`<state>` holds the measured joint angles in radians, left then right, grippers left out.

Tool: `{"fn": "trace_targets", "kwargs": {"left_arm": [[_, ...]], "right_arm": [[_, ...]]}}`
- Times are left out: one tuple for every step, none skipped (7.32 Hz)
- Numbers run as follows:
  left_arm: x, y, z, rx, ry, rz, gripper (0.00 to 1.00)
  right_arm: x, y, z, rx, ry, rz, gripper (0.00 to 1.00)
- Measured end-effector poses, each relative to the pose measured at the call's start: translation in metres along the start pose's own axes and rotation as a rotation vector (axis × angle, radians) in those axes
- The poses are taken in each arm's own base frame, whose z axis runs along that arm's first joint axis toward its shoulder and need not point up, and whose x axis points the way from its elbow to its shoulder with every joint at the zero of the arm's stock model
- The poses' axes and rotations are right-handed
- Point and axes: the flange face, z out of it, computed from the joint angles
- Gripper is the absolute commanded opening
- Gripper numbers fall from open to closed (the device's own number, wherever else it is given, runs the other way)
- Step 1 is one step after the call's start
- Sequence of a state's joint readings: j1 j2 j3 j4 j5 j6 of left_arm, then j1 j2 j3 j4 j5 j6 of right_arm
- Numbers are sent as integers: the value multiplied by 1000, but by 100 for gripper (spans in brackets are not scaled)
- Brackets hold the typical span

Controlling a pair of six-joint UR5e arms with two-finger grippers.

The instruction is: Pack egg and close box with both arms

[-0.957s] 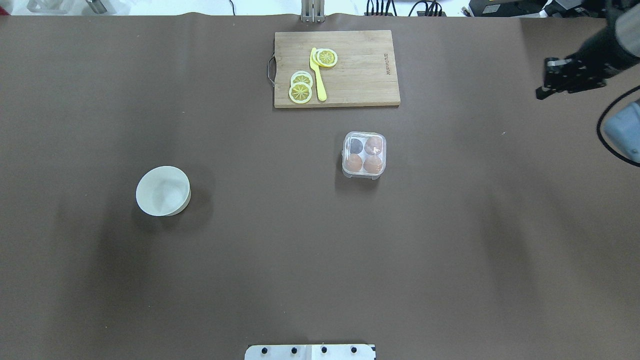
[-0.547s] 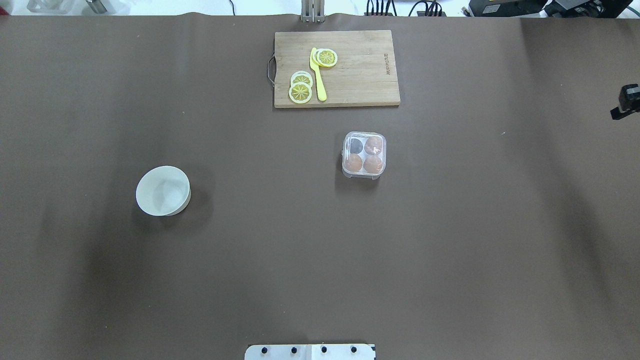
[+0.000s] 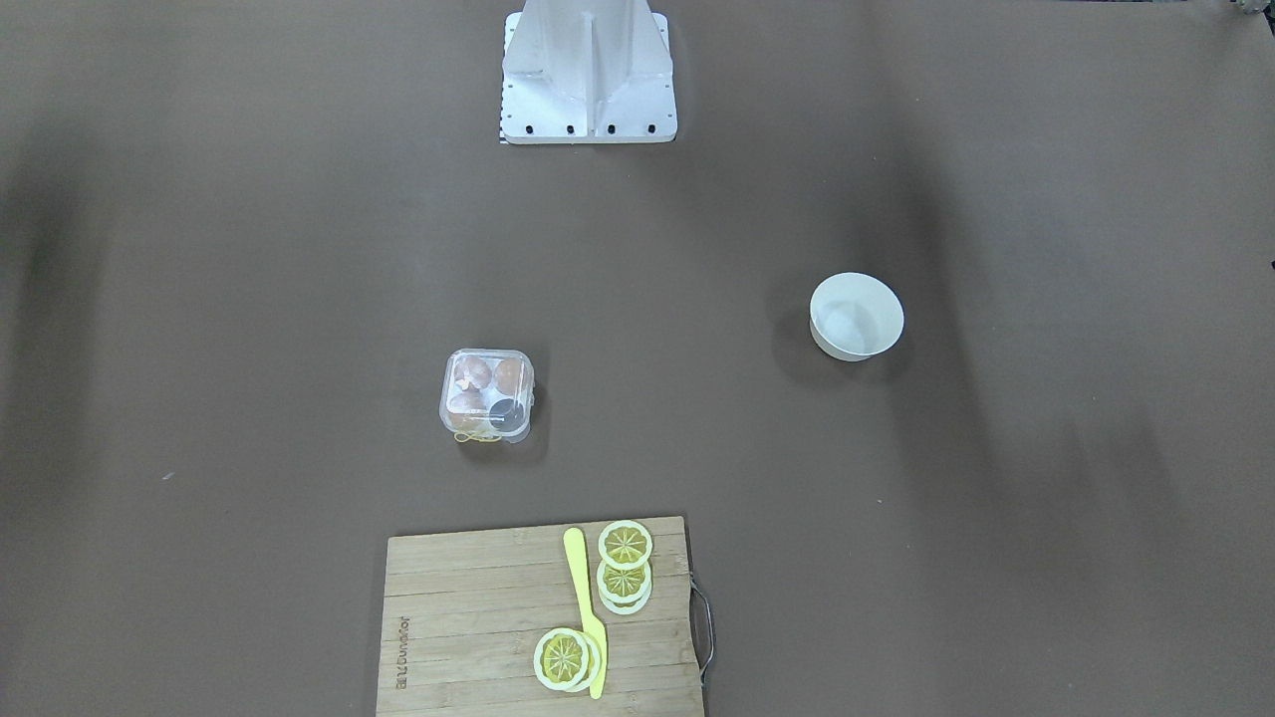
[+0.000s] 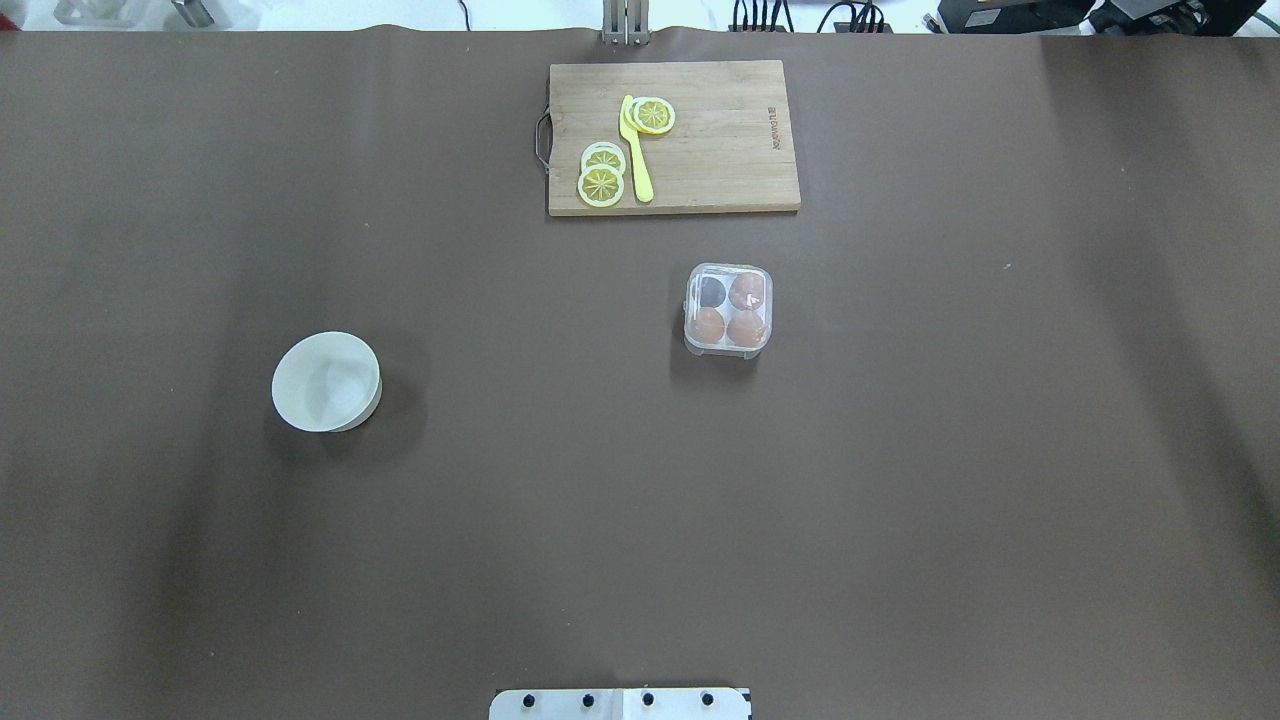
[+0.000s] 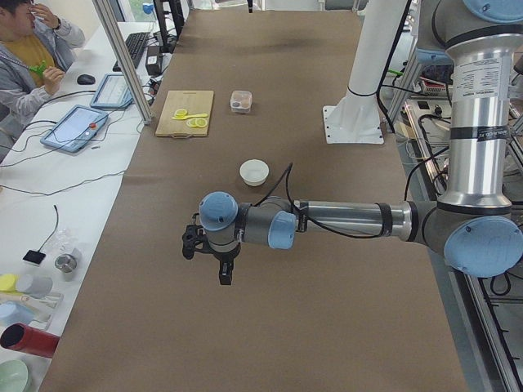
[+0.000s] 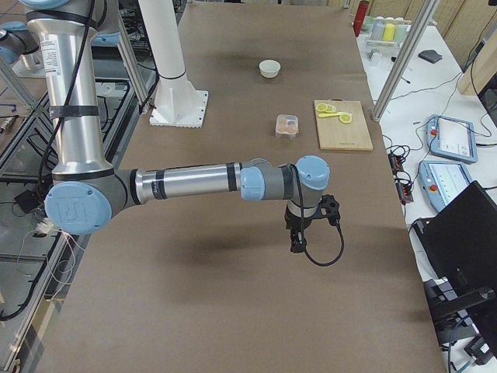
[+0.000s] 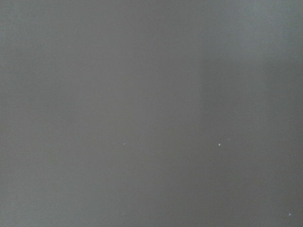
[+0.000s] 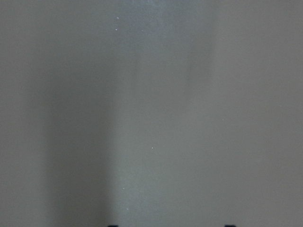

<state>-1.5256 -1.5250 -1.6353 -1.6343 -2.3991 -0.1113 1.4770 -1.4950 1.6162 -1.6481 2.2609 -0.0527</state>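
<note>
Arms (image 5: 343,220) (image 6: 194,180) — side views, not overhead.

The box (image 4: 729,349) is clear, eggs (image 4: 708,325) light-brown, bowl (image 4: 300,410) white, knife (image 4: 637,165) yellow, table (image 4: 900,500) dark-brown.

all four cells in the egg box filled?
No, the box holds three eggs, and its far-left cell looks dark and empty in the overhead view.

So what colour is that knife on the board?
Pale yellow. The knife shows best in the front view.
</note>
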Motion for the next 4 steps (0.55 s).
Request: {"fn": "trace_targets", "kwargs": {"left_arm": [[-5, 3, -6, -25, -17, -11, 98], [-9, 6, -10, -39, -49, 8, 98], [-23, 14, -17, -38, -75, 37, 98], [-39, 24, -23, -28, -86, 44, 98]], "right_arm": [[5, 1, 3, -7, 0, -5, 100], [6, 0, 3, -10, -1, -7, 100], [6, -2, 1, -7, -4, -6, 100], [5, -2, -1, -2, -7, -3, 100]]}}
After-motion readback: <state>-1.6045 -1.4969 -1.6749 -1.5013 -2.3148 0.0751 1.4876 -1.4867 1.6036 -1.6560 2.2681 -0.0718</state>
